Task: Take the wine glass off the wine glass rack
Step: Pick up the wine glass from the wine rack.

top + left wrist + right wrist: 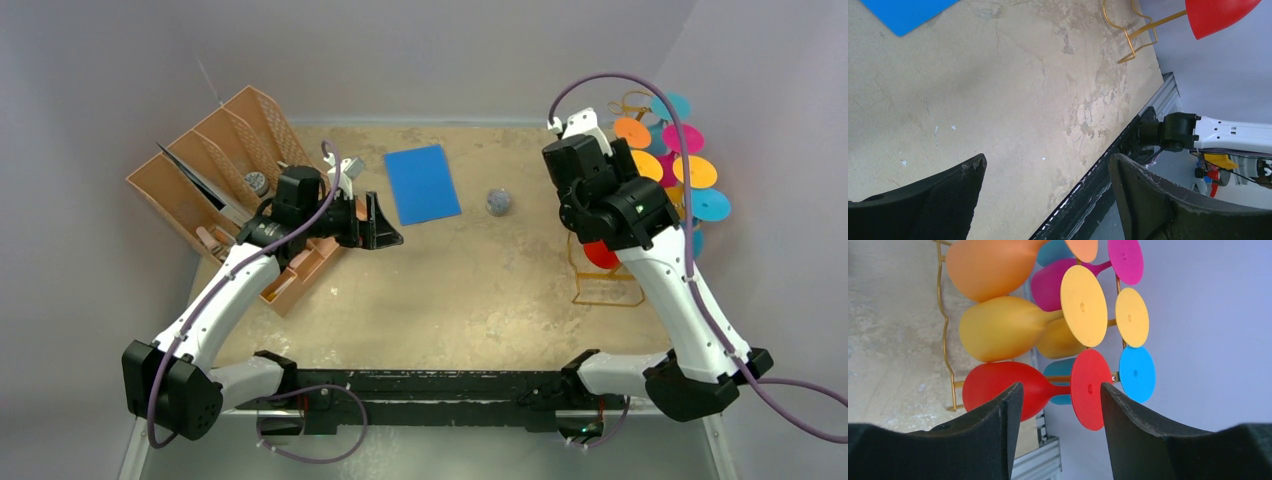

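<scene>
The gold wire wine glass rack (943, 325) stands at the table's right edge (605, 298) with several coloured glasses hanging on it. The red wine glass (993, 382) hangs lowest, its round foot (1089, 390) pointing towards the wall. My right gripper (1061, 386) is part open in front of the glass's stem. One fingertip overlaps the bowl and the other sits at the foot's edge. From above, the right arm hides most of the red glass (600, 255). My left gripper (392, 235) hovers open and empty over the bare table (1047, 160). Its view catches the rack's base (1133, 40).
Orange (988, 265), yellow (998, 327), magenta (1048, 287) and blue (1137, 374) glasses hang close above and behind the red one. A brown slotted organiser (215, 190) stands at the back left. A blue sheet (422, 184) and a small grey ball (498, 203) lie mid-table.
</scene>
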### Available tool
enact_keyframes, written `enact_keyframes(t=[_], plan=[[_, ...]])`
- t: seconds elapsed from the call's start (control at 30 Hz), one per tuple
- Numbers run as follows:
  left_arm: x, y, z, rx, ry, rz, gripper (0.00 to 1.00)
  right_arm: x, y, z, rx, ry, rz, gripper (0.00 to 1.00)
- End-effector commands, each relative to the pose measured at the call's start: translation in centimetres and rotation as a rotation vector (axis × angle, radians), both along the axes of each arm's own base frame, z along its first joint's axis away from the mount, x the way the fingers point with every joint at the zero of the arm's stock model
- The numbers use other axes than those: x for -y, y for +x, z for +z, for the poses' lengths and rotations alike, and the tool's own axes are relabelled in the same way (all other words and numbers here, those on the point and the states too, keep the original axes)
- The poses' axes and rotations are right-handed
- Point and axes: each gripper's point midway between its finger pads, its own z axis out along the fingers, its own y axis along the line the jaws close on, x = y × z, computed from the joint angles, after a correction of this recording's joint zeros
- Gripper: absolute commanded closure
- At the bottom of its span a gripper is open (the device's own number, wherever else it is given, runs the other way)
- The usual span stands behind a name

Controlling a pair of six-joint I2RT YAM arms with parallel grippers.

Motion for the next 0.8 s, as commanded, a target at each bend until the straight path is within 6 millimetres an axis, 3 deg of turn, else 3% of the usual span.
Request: enact_keyframes(t=[0.0,0.43,0.77], plan=[[-0.2,-0.1,0.7,0.050,0.005,-0.007,0.09,0.8,-0.5,0.3,-0.016,-0.040,0.005,0.40],[0.0,0.1,0.3,0.042,0.005,-0.010,0.09,3.3,-2.2,-0.9,-0.044,-0.088,-0.069,0.48],[-0.1,-0.1,0.5,0.049,0.005,-0.010,0.09,3.7,-1.6,-1.2,-0.050,-0.111,-0.080,0.61]])
